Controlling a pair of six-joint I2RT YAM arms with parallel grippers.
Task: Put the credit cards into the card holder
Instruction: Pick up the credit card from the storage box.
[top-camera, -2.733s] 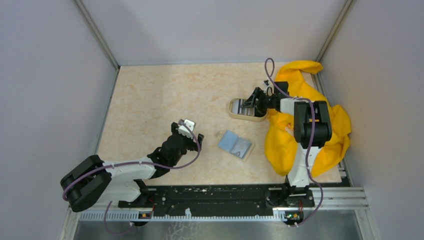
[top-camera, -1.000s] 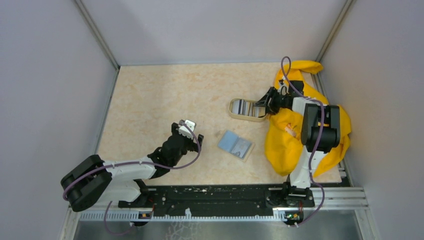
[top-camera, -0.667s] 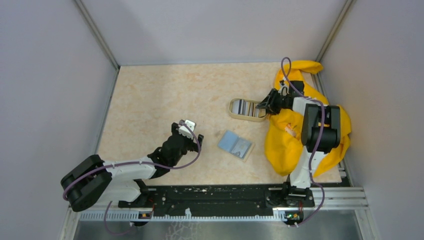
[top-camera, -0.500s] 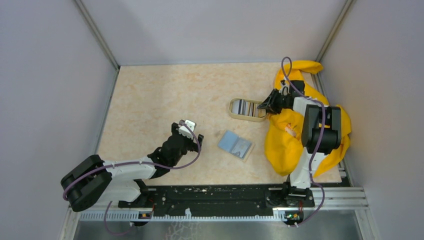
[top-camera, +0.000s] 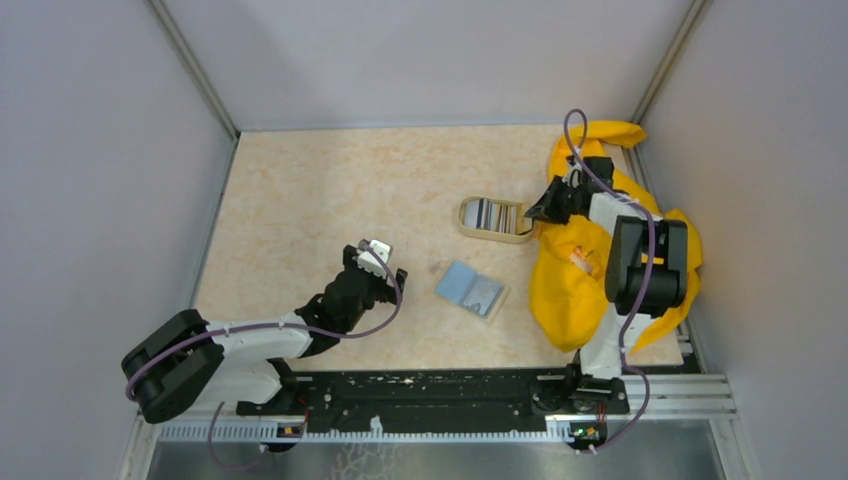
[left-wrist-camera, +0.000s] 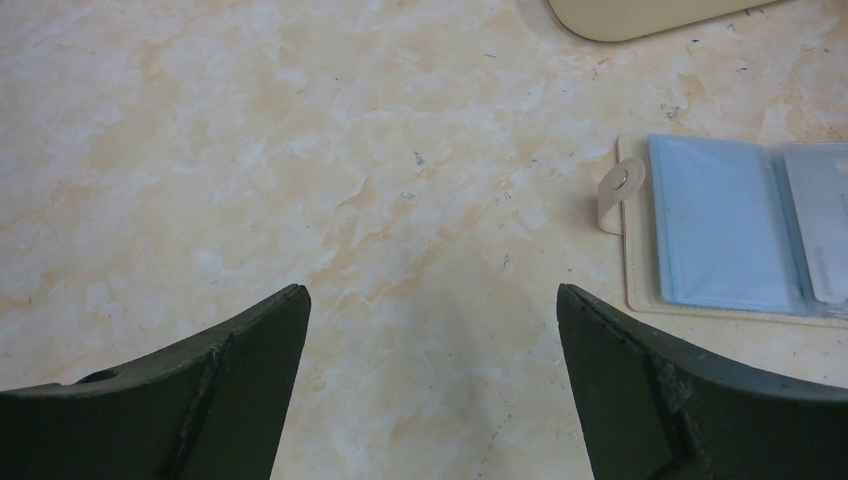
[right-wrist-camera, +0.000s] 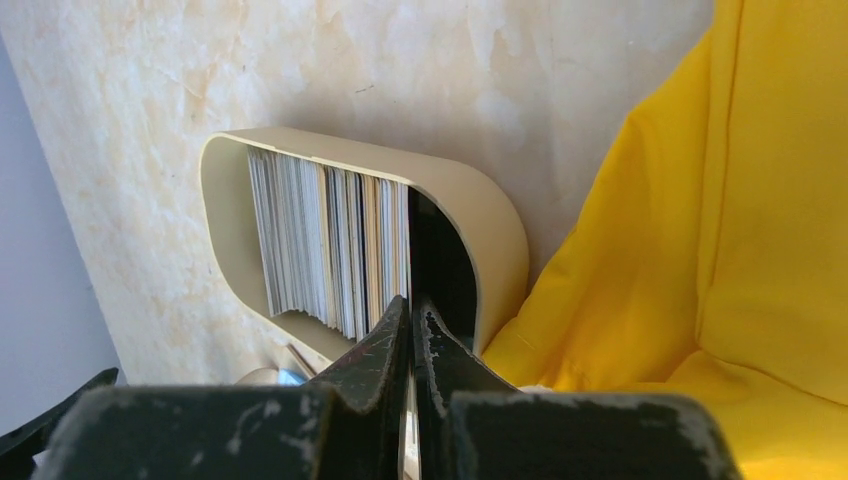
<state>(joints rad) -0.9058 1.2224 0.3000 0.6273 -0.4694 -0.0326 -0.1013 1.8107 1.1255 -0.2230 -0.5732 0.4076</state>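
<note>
The card holder (top-camera: 470, 290) lies open on the table, light blue inside, with a grey card in its right sleeve (left-wrist-camera: 825, 235); its snap tab (left-wrist-camera: 618, 185) points left. The credit cards (top-camera: 492, 215) stand as a striped stack (right-wrist-camera: 330, 250) on edge in a beige oval dish (right-wrist-camera: 490, 230). My right gripper (top-camera: 533, 212) is shut, its tips (right-wrist-camera: 412, 305) over the dish's right end. I cannot tell whether a card is pinched between them. My left gripper (top-camera: 375, 262) hovers wide open (left-wrist-camera: 430, 290) over bare table to the left of the holder (left-wrist-camera: 730, 235).
A big yellow cloth (top-camera: 580, 290) is bunched along the right side, under and around the right arm, and touches the dish's right end (right-wrist-camera: 720, 200). Grey walls enclose the table on three sides.
My right gripper moved to the right from over the dish's middle to its right end and closed from half open to shut. The left arm and the card holder have not moved.
</note>
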